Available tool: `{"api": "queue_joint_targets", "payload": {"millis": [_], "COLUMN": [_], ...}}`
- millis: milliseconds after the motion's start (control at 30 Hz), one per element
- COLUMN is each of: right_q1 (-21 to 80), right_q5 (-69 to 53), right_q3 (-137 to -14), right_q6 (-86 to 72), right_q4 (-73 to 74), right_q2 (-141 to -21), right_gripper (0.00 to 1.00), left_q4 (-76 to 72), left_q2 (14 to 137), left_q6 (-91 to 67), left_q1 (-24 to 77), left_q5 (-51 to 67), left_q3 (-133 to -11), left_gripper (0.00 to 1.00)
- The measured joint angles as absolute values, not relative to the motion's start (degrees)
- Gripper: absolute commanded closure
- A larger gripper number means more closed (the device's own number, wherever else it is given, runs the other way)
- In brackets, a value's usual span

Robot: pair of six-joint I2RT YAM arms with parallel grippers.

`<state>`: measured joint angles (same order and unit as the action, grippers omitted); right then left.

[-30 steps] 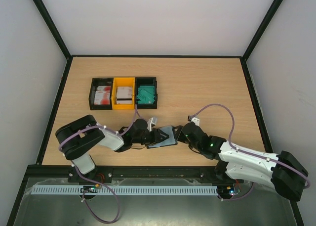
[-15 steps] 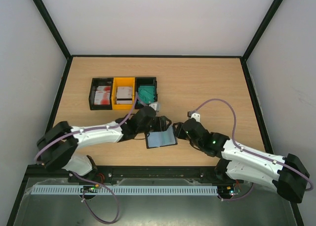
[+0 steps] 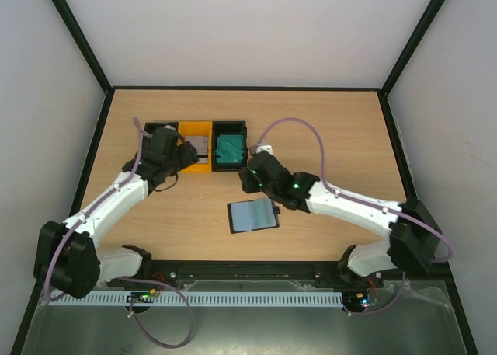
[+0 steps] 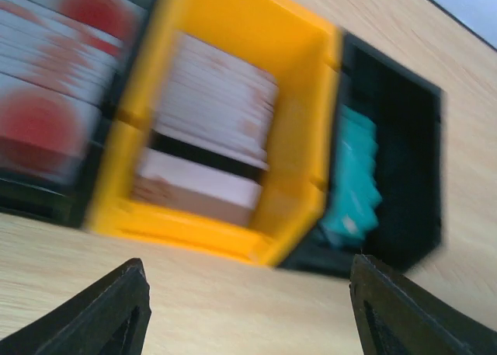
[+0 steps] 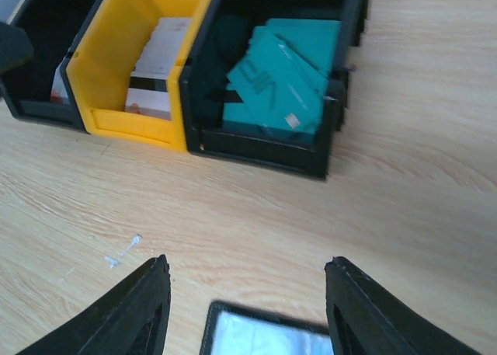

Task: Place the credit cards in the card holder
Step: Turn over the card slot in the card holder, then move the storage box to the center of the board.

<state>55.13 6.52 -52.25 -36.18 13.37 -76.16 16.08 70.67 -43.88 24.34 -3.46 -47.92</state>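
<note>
The card holder point(image 3: 252, 215) lies open on the table, clear pocket up; its top edge shows in the right wrist view point(image 5: 268, 335). Teal cards point(image 3: 231, 147) fill the right black bin, white cards with a dark stripe point(image 3: 196, 145) the yellow bin, and red-and-white cards point(image 3: 161, 149) the left black bin. My left gripper point(image 3: 185, 149) is open and empty over the near edge of the yellow bin point(image 4: 233, 238). My right gripper point(image 3: 247, 178) is open and empty between the holder and the teal cards point(image 5: 283, 75). Both grippers' jaws stand wide apart in the wrist views point(image 4: 248, 316) point(image 5: 248, 308).
The three bins stand side by side at the back left of the wooden table point(image 3: 326, 130). A small clear plastic scrap point(image 5: 124, 250) lies on the wood in front of the yellow bin. Black frame rails border the table.
Both arms left the card holder, which now lies open on the table. The left arm swung back-left to the yellow bin; the right arm moved back-left toward the teal bin.
</note>
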Motion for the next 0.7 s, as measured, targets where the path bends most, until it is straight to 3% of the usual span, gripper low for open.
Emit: {"api": "queue_joint_targets", "payload": {"millis": [233,333,700], "right_q1": [54.4,53.3,47.5], "right_q5": [2.5,0.5,-3.0], "right_q3": [-64.1,-66.5,-61.9], "right_q6": [-30.9,-31.3,-38.3], "right_q4": [13.5,13.3,10.6], "right_q2": [-92.2,-96.8,-98.3], "right_gripper": [0.46,0.47,0.47], "left_q4": [19.2,19.0,17.1], "left_q2": [74.1,78.6,92.3], "left_q6": [-37.3,-35.7,-31.8], "left_q1": [14.2,11.8,7.1], "left_q5": [-4.0,-2.9,1.8], "left_q3": [-49.0,-50.5,-56.6], "left_gripper": [0.34,0.29,0.28]}}
